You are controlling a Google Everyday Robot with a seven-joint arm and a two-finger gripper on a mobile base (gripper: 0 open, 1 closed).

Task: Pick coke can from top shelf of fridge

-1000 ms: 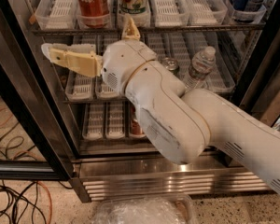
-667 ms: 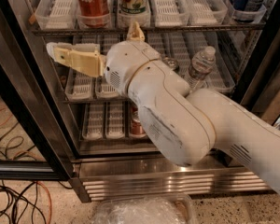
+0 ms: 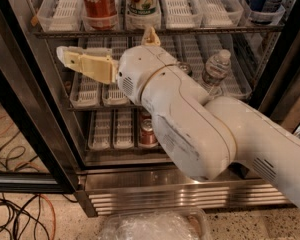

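A: Found the coke can (image 3: 98,4)?

B: Yes. Standing upright on the top shelf (image 3: 190,30) of the fridge (image 3: 180,191), in the second clear lane tray from the left. Long axis vertical, white script facing outward, upper end cut off by the frame edge.

A: Anything beside it?

B: Just to its right, in the next lane, a white-and-green can (image 3: 142,4), also upright.

A: And the gripper (image 3: 105,44)?

B: Hanging below that top shelf, in front of the middle rack, under the coke can and apart from it. Spread wide, with one cream finger (image 3: 85,64) reaching out to the left and the other poking up just under the top shelf's front edge. Holding nothing, touching no can.

A: Pose of the arm (image 3: 200,129)?

B: Coming in from the lower right and rising toward the upper left, with the rounded white wrist in front of the middle rack. Covering much of that rack and of the lower rack.

A: Seen past it?

B: A water bottle (image 3: 215,71) upright on the middle rack, right of the wrist. A small red can (image 3: 148,131) on the lower rack, just left of the arm. Cables (image 3: 20,209) on the floor at the lower left.
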